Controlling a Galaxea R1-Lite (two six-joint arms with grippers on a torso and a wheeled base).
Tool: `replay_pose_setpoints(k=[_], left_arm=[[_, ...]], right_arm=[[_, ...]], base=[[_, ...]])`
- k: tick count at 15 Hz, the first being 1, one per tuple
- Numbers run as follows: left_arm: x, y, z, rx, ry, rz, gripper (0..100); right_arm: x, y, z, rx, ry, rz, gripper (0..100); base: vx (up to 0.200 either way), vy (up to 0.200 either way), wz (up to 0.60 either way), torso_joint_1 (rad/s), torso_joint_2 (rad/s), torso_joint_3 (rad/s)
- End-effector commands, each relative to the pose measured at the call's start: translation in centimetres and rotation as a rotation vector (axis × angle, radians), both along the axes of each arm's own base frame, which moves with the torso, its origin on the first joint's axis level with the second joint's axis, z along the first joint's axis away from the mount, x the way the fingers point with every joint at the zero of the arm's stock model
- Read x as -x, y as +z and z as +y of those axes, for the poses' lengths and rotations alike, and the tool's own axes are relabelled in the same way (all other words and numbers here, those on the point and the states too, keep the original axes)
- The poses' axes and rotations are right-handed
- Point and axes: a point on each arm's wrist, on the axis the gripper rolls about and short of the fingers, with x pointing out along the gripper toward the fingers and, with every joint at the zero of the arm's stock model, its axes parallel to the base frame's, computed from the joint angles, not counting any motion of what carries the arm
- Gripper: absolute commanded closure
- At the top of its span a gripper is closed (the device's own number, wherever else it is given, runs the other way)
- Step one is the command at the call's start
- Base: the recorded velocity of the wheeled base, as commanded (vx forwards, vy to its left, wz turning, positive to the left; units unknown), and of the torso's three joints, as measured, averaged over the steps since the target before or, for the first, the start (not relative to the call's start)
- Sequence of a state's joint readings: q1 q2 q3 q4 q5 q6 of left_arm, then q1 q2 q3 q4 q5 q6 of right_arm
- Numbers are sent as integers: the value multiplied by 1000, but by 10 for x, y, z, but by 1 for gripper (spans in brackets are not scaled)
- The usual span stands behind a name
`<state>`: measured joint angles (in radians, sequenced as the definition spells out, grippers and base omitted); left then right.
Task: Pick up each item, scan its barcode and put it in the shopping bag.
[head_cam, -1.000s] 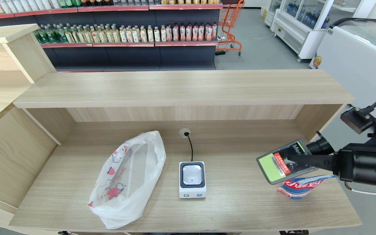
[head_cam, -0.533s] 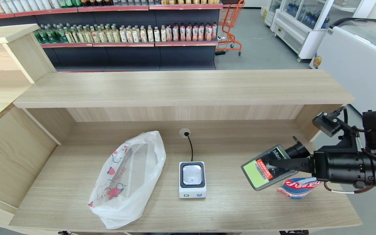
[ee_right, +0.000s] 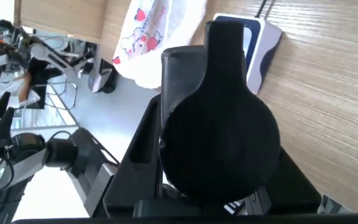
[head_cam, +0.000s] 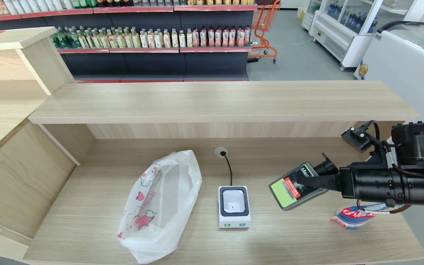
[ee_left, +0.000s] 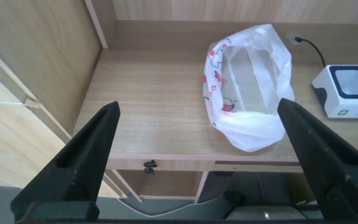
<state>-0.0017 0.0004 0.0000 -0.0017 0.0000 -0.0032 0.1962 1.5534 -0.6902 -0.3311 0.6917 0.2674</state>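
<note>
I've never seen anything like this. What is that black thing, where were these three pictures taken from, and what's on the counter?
This is a two-armed robot at a shop checkout. The big picture comes from a camera on its head, looking down at the wooden counter. The other two come from cameras on its wrists, each looking along its own gripper, a two-fingered claw. The black thing is its right arm; the right gripper is closed on a flat dark box with a green label, held in the air right of the scanner, the small white device with a cable. A white printed shopping bag lies left of the scanner, and a red, white and blue packet lies at the counter's right end. The left gripper is open and holds nothing.
</note>
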Motion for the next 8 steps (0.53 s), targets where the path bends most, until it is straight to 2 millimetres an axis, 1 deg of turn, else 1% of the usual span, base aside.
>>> replay_pose_setpoints(k=[1, 3, 5, 8], left_arm=[[0, 0, 0, 0, 0, 1, 0], [0, 0, 0, 0, 0, 0, 0], [0, 0, 0, -5, 0, 1, 0], [0, 0, 0, -5, 0, 0, 0]], right_arm=[[-12, -3, 3, 12, -15, 7, 100], [-20, -13, 7, 46, -42, 34, 100], [-29, -26, 13, 79, -51, 71, 100], [-41, -43, 29, 129, -48, 109, 100]], base=[[0, 200, 0, -7, -2, 2], [0, 200, 0, 2, 0, 7], [0, 0, 0, 0, 0, 0], [0, 0, 0, 0, 0, 0]])
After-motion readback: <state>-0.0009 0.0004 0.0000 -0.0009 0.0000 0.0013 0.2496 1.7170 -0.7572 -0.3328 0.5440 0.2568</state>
